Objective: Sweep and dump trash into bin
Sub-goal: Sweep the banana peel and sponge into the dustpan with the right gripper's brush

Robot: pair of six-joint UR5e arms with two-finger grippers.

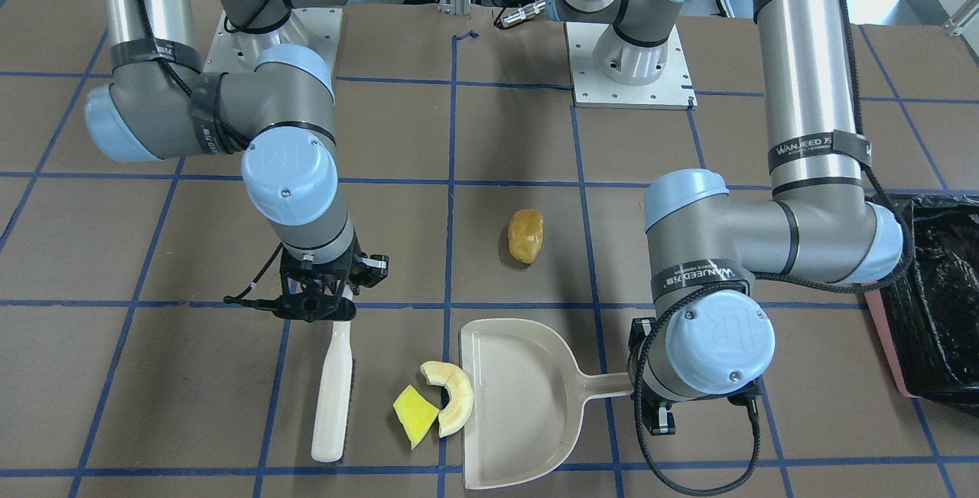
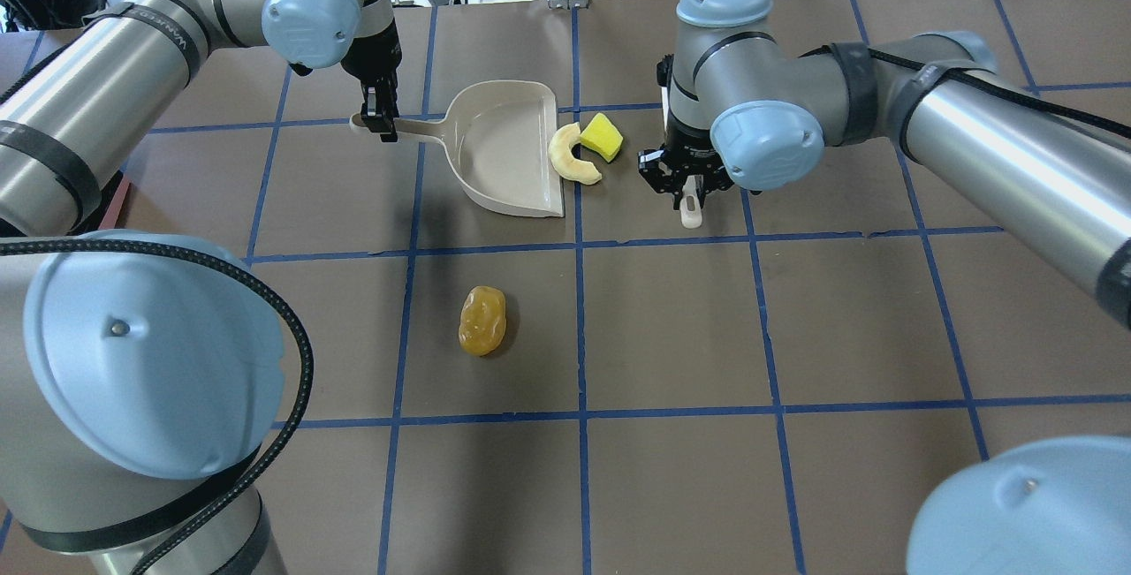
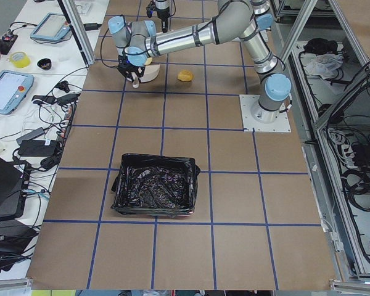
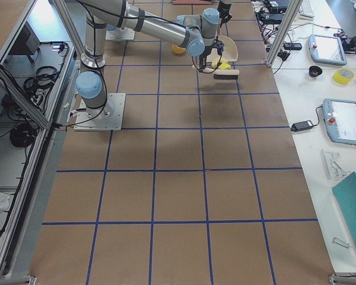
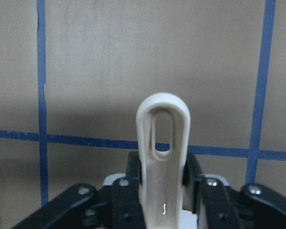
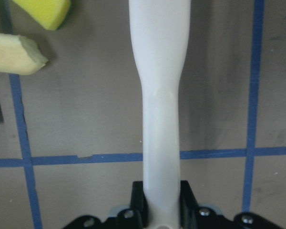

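So far nothing is swept in. The left gripper (image 2: 382, 120) grasps the dustpan (image 2: 504, 151) by its handle, and the right gripper (image 1: 321, 299) grasps the brush (image 1: 334, 398). The crescent slice (image 2: 565, 160) and yellow wedge (image 2: 601, 136) lie at the pan's mouth, the orange-brown lump (image 2: 482, 320) is well apart, and the bin (image 3: 157, 160) is far left.

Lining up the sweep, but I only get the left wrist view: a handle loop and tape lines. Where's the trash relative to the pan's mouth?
Observer: The crescent slice lies right at the dustpan's open lip; the yellow wedge is just outside it.
Operator: The third piece?
Observer: The orange-brown lump lies apart, off the pan's side toward the robot.
Operator: Brush ready?
Observer: The right gripper is shut on the brush, positioned beyond the wedge, opposite the lip.
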